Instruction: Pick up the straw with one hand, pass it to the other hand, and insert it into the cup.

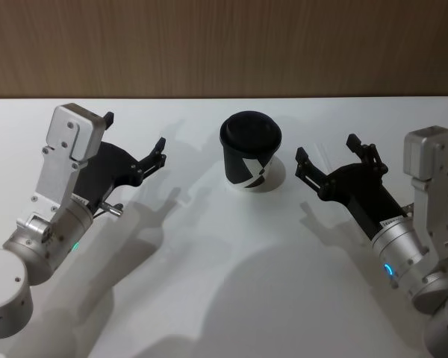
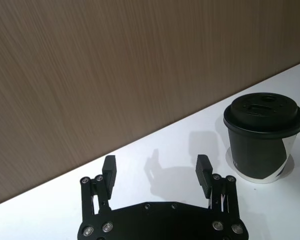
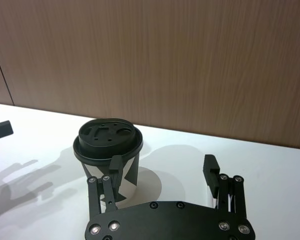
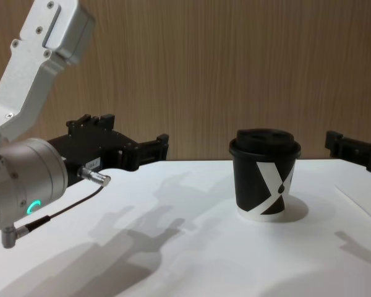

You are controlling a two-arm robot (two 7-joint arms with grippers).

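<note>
Table [image 1: 209, 298]: left gripper [image 1: 134, 133] and right gripper [image 1: 327, 149] flank upright cup [image 1: 250, 153].
Head view: both jaws wide, empty, aimed inward from frame left and right; cup upper centre, lid on, axis vert., apart from both, nearer right gripper; straw posn: cannot tell.

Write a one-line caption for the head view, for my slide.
The left gripper and the right gripper, both open, flank the lidded black cup on the white table.
</note>
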